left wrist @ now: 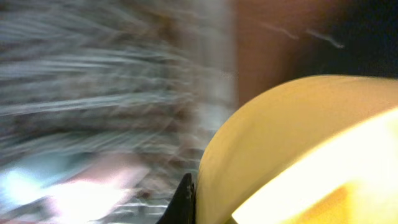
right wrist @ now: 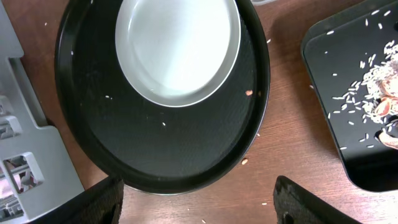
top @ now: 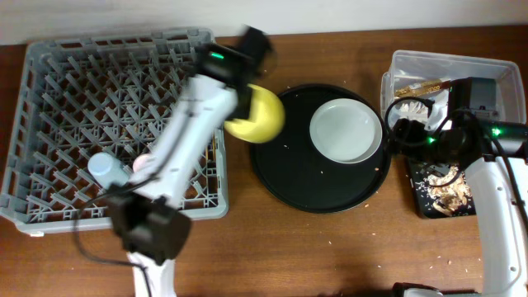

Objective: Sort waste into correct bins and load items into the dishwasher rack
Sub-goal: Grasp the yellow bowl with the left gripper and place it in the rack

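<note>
My left gripper point(top: 246, 103) is shut on the yellow bowl point(top: 262, 115) and holds it in the air between the dishwasher rack point(top: 49, 107) and the round black tray. The left wrist view is blurred, with the bowl point(left wrist: 298, 137) against one finger point(left wrist: 185, 198). The light-blue cup point(top: 107, 169) and the pink cup point(top: 142, 162) stand in the rack, partly hidden by the arm. The pale plate point(top: 346, 130) lies on the round tray, also in the right wrist view point(right wrist: 177, 46). My right gripper point(top: 402, 130) point(right wrist: 205, 205) is open and empty beside the tray's rim. The chopsticks are out of view.
The large round black tray point(top: 313, 186) sits mid-table. The clear tub point(top: 495, 70) at the back right holds the gold-brown wrapper point(top: 418, 86) and the white tissue point(top: 411, 107). The small black tray point(top: 429, 206) point(right wrist: 336, 81) holds beige food scraps point(top: 450, 194). Crumbs lie on the table.
</note>
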### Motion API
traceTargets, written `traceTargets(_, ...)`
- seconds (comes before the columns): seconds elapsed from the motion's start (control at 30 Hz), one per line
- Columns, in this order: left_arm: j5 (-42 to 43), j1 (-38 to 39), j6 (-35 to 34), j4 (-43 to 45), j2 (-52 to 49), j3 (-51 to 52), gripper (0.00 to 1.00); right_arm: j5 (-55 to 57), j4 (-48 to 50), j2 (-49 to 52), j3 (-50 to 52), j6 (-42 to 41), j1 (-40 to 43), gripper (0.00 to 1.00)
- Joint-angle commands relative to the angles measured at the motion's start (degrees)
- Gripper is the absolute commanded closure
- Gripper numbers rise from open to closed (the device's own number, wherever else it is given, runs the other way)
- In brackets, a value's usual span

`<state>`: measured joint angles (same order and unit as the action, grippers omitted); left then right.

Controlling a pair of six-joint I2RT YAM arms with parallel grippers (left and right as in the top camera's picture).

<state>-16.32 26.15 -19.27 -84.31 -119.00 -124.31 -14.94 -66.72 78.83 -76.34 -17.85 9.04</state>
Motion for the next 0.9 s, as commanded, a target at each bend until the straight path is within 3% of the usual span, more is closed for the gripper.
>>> traceTargets(0.0,-33.77,-9.75,-6.56,-4.74,2.34,-1.88,1.0,-0.09,0.04,0.04,-0.22,-0.24,0.35,0.22)
traceTargets(0.13,-47.91,-18.91,-8.55,3.89,2.21,7.74,0.99,-0.07,0.07,0.02,-0.22,-0.24,0.35,0.22)
traceTargets(0.3,-62.18,-22.53,-8.5,18.32,2.01,23.26,0.99,-0.09,0.26,0.04,-0.22,-0.24,0.35,0.22)
traceTargets(0.4,-59.91,-22.95,-8.46,25.9,1.77,32.24,0.99,-0.09,0.7,0.04,-0.22,-0.24,0.35,0.22)
traceTargets(0.53,-62.45,-23.1,-8.28,27.76,1.68,35.69,0.99,-0.09,0.7,0.04,-0.22,-0.24,0.35,0.22)
traceTargets(0.63,-53.48,-22.6,-8.11,27.41,1.68,35.69,0.98,-0.09,0.7,0.02,-0.24,-0.24,0.35,0.22)
traceTargets(0.7,-47.39,-21.7,-8.11,26.82,1.68,35.74,0.86,-0.09,0.7,0.04,-0.24,-0.24,0.35,0.22)
traceTargets(0.73,-44.61,-21.18,-8.11,26.56,1.68,35.74,0.55,-0.09,0.7,0.02,-0.24,-0.24,0.35,0.22)
traceTargets(0.77,-42.93,-21.05,-8.11,26.18,1.68,35.74,0.43,-0.09,0.7,0.04,-0.22,-0.24,0.35,0.22)
traceTargets(0.87,-37.38,-20.87,-8.13,22.16,2.21,34.97,0.38,-0.09,0.7,0.04,-0.22,-0.24,0.35,0.22)
